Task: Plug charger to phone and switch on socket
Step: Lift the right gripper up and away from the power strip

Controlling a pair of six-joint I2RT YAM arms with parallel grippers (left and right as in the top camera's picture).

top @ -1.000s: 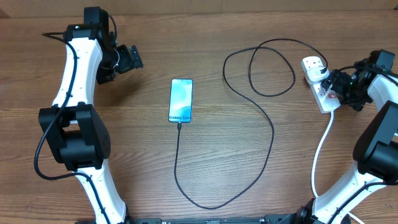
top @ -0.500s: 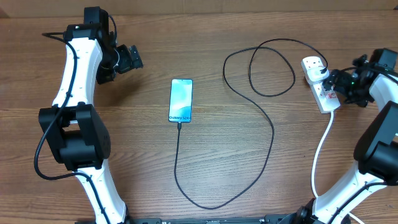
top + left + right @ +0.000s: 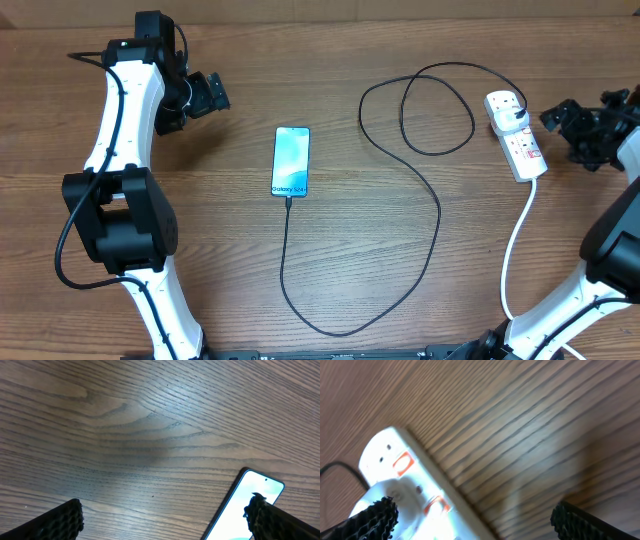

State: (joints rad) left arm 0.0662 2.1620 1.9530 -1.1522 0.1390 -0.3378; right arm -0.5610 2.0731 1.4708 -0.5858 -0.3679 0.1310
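Observation:
The phone (image 3: 291,161) lies flat at the table's middle, its light blue screen up. The charger (image 3: 437,215) is a thin black cable; its tip sits at the phone's lower edge and it loops back to a white plug (image 3: 504,103) on the socket (image 3: 518,138). My right gripper (image 3: 560,130) hovers open just right of the socket, apart from it. In the right wrist view the socket (image 3: 405,490) shows two red switches (image 3: 402,462), and the right gripper (image 3: 480,520) holds nothing. My left gripper (image 3: 222,92) is open, up and left of the phone (image 3: 250,505).
The socket's thick white cord (image 3: 515,250) runs down toward the right arm's base. The wooden table (image 3: 220,250) carries nothing else. Both arm bases stand at the near edge.
My right gripper has drawn back to the right, off the socket it was over a second ago. The left arm, phone and cable have not moved.

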